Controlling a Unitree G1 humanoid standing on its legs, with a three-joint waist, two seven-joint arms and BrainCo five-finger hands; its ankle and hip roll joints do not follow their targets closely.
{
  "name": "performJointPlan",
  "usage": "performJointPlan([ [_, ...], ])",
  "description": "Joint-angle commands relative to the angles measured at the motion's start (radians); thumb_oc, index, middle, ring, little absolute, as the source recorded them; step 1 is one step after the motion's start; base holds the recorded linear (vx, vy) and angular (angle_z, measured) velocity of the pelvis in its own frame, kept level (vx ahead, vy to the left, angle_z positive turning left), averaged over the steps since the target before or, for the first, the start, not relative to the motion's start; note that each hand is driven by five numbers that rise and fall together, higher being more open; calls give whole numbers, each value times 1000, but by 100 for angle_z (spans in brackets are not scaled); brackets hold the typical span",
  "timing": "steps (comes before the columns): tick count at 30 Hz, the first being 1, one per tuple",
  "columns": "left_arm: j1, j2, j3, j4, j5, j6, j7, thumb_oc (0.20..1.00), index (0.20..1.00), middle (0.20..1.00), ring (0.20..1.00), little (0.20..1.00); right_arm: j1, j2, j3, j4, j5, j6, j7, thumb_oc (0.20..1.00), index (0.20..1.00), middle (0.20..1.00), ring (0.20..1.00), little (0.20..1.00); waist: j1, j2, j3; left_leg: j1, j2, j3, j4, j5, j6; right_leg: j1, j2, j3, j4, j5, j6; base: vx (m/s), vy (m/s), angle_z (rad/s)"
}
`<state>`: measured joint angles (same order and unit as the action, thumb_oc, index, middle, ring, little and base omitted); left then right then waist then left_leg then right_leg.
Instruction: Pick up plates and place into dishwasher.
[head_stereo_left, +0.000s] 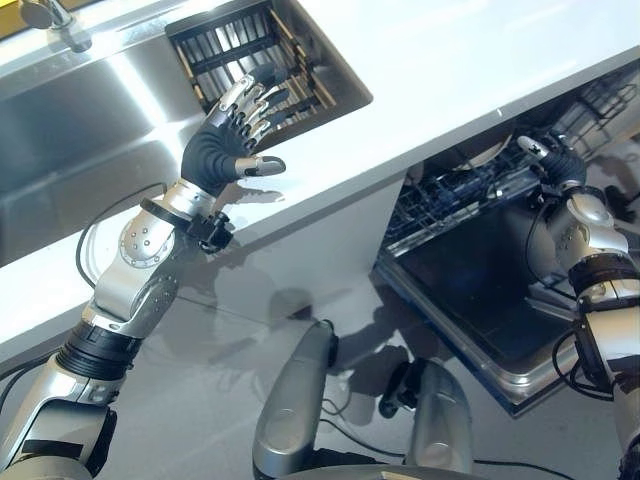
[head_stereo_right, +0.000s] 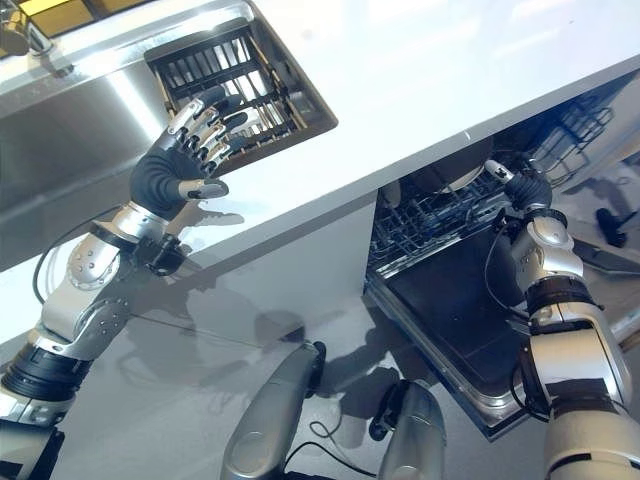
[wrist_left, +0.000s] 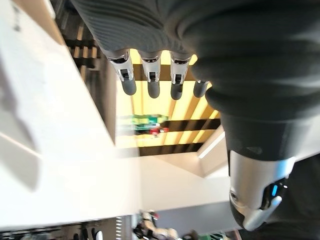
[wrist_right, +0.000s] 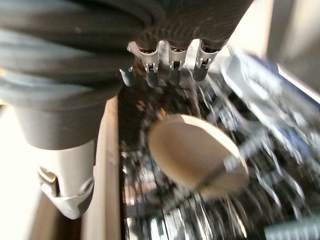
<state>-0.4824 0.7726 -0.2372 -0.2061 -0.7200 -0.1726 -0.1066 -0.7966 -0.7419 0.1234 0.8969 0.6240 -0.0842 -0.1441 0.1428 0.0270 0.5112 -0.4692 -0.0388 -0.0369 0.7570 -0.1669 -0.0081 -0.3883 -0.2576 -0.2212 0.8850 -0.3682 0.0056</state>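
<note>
Wide white countertop (head_stereo_left: 480, 90) running from nine o'clock up to three, with a stainless steel sink (head_stereo_left: 80, 150) at ten o'clock and a dark slatted drying rack (head_stereo_left: 262, 62) sunk in at twelve. Below, at three to four o'clock, open dishwasher (head_stereo_left: 470, 300) with dark door dropped flat and wire lower rack (head_stereo_right: 430, 220) pulled out under the counter edge. Round pale plate (wrist_right: 197, 155) standing in that rack, seemingly just set down. Right hand (head_stereo_right: 520, 185) hanging just above the plate, fingers straight and spread, gripping nothing. Left hand (head_stereo_left: 235, 135) over the near edge of the drying rack, fingers relaxed and open, empty too. Apparent step: one plate loaded, next one to fetch. Next move probably the right hand drawing back over the open dishwasher door; no plate clearly visible in the drying rack. Counter lip above the wire rack a likely snag.
</note>
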Motion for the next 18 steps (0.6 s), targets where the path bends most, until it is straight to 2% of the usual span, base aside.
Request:
performJointPlan([
  [1,137,-84,4,43,26,-67,31,1000,1000,1000,1000,1000,115,-68,-28,-123,-178,-55,-150,1000,1000,1000,1000,1000,-68,11,-14,57,-8,105,109,-226,131,-14,82,29,-11,55,-74,-68,65,-3],
  [5,183,-100,12,30,54,-102,27,1000,1000,1000,1000,1000,270,-99,-89,-221,-329,-31,-283,1000,1000,1000,1000,1000,-104,-4,-13,86,6,122,98,-234,135,5,96,51,-33,63,-66,-47,57,-14],
  [11,205,-121,17,32,72,-122,-5,1000,1000,1000,1000,1000,419,-62,-180,-245,-331,-10,-344,1000,1000,1000,1000,1000,-134,-18,-28,135,13,136,51,-233,127,47,106,67,-78,77,-52,-10,22,1],
  [15,195,-144,2,45,78,-111,-24,1000,1000,1000,1000,1000,473,18,-218,-153,-128,-19,-310,1000,1000,1000,1000,1000,-146,-22,-37,177,20,143,31,-244,123,86,115,76,-103,76,-47,29,-4,-6],
  [18,176,-159,-16,58,86,-96,-32,1000,1000,1000,1000,1000,490,92,-253,-24,12,-49,-212,1000,1000,1000,1000,1000,-147,-18,-45,189,21,140,23,-242,124,103,120,73,-122,83,-49,32,-27,-9],
])
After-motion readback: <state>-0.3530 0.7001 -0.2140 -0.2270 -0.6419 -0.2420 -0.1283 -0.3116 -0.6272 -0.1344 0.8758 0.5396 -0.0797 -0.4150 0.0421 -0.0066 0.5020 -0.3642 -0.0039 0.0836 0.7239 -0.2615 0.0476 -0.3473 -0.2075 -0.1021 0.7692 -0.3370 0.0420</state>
